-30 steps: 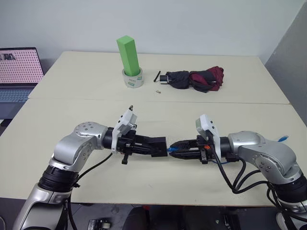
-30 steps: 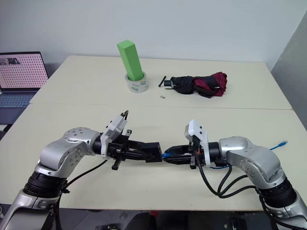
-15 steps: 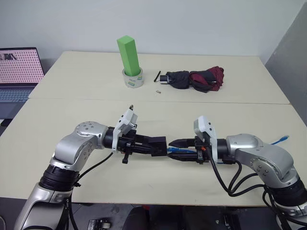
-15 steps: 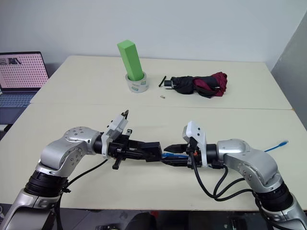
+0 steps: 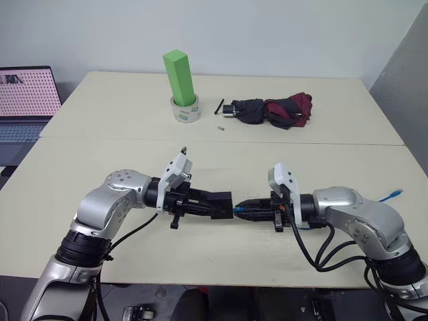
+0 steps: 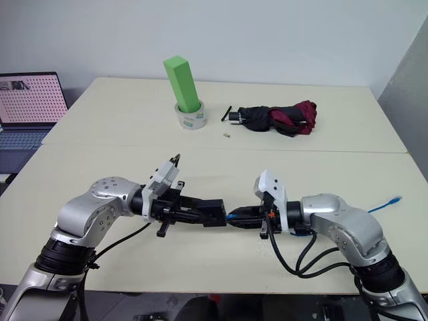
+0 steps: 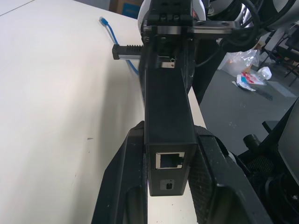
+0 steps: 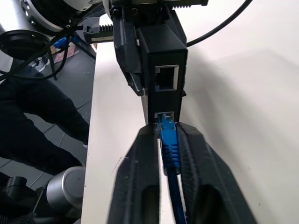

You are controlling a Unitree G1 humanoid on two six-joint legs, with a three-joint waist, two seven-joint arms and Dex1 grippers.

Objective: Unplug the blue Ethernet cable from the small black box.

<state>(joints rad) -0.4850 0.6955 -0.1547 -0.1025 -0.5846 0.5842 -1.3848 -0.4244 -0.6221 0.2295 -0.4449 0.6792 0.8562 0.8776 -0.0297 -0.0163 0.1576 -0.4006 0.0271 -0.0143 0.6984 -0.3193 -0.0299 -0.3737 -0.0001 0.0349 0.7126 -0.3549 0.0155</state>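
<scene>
Blue Ethernet cable [image 8: 169, 145], ribbed boot, pinched by right gripper [image 8: 169, 135], plugged into matte rectangular small black box [image 8: 163, 56]. Box clamped by left gripper [image 7: 170, 154].

A robotics lab or test room is suggested. Two plain cream-coloured rectangular tables [image 5: 100, 144] are pushed edge to edge against a bare pale wall [image 5: 267, 33]. An open laptop [image 5: 23, 100] with a dotted pink pattern on its screen is set at the far left. A few unrelated test objects are laid out on the far table: a tall green rectangular block [image 5: 178, 77] standing in a white roll of tape [image 5: 185, 110], and a folded black-and-maroon umbrella [image 5: 271, 110]. Under the table edge, a grey floor [image 7: 229, 100] scattered with cables and bits of plastic wrapping is seen from the left wrist view.
</scene>
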